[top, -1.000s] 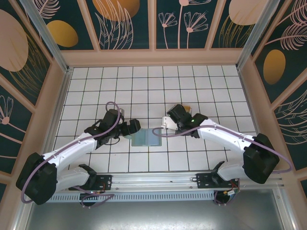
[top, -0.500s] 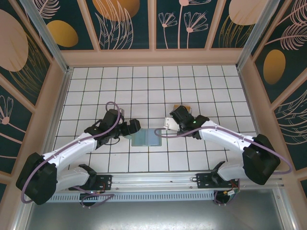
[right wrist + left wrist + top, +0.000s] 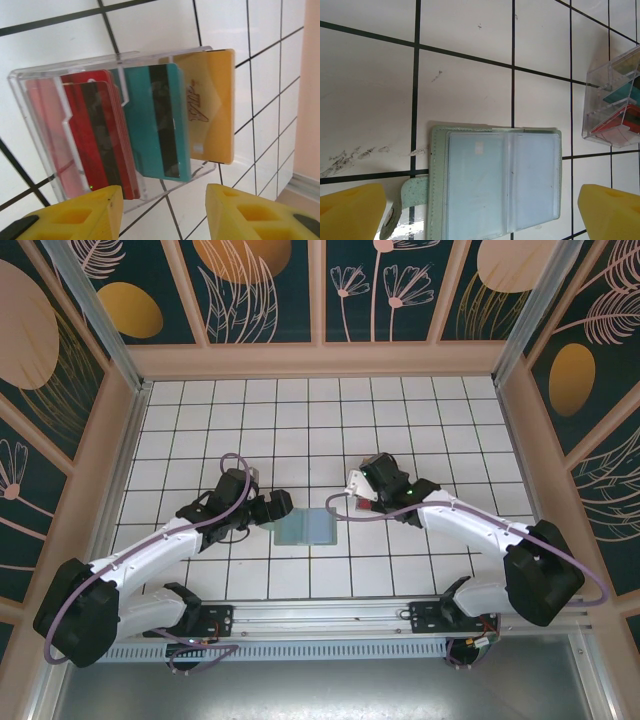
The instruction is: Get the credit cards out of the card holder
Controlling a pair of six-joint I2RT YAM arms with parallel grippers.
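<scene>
Lying open, the card holder [image 3: 495, 185] shows a pale-blue inside.

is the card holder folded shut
No, the card holder lies open in the left wrist view, both pale inner panels facing up side by side.

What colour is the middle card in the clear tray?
Teal card with a dark stripe; right wrist view shows it best.

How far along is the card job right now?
Done: the red, teal and yellow-gold plastic cards stand in the clear plastic tray. In hand: nothing; left end effector and right end effector are open. Left: the flat grey-green card holder looks empty, so probably nothing.
</scene>
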